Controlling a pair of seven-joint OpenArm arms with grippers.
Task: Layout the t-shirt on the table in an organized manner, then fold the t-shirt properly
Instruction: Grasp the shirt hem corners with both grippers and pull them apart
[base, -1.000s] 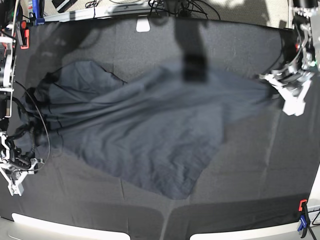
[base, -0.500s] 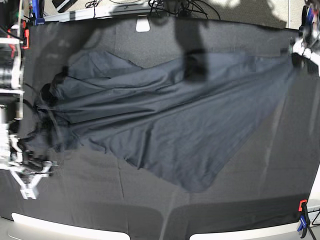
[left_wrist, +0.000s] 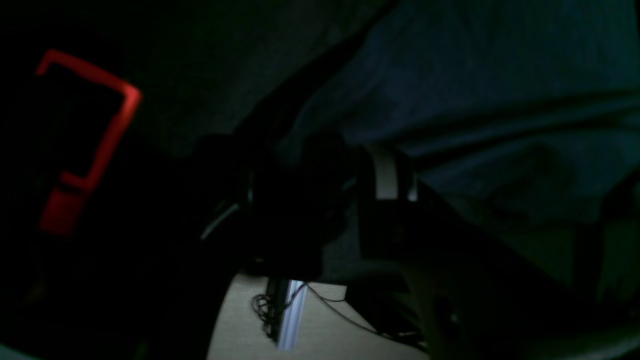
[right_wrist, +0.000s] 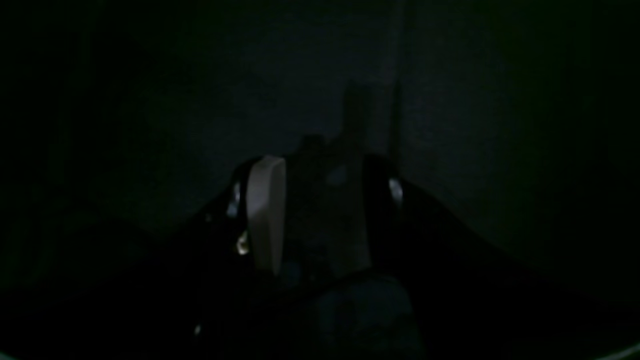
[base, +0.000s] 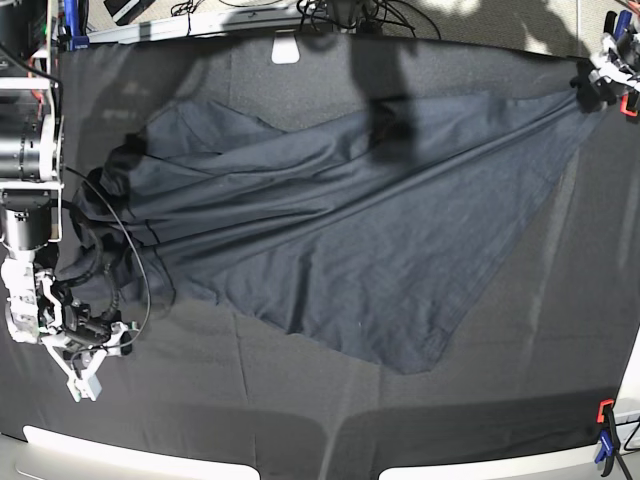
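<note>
Left pincer (base: 600, 72) at the counter's (base: 560, 330) far corner, on the t-shirt's (base: 340, 230) stretched tip; grasping or released, can't tell. Right pincer (base: 88, 372) parted, holding nothing, near the bunched end. Shirt lies diagonally, fanned out, wrinkled. Step: layout, not yet flat. Next probably re-grab at hem or shoulders and square it. Near side of counter is bare; the left arm sits at the edge by the red clamp (left_wrist: 87, 145).

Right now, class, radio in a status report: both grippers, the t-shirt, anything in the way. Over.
Left gripper at far corner, at t-shirt tip, grip unclear. Right gripper open, empty, beside the bunched end. T-shirt stretched diagonally, creased, unfolded. Table shows nothing blocking.
</note>
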